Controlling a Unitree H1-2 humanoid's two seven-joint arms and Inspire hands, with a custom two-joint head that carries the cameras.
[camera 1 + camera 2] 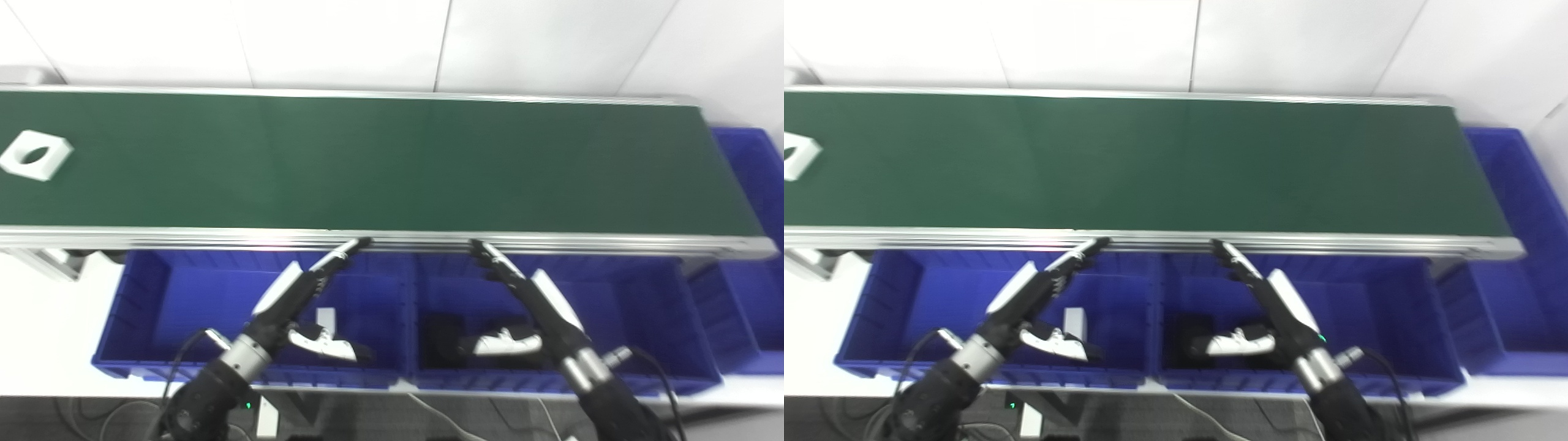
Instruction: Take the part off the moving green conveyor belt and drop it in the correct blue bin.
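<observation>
A white square part (35,155) with a round hole lies at the far left of the green conveyor belt (380,165); the right eye view cuts it off at the picture's edge (796,156). Both hands hover over the blue bins in front of the belt, far from the part. My left hand (300,300) is open over the left bin (184,306), fingers stretched toward the belt's rail and thumb out to the side. Over the middle bin (612,306), my right hand (527,306) is open the same way. Neither holds anything.
A small white piece (326,318) rests in the left bin, and a dark object (442,337) in the middle bin. Another blue bin (750,245) stands past the belt's right end. A white wall runs behind the belt.
</observation>
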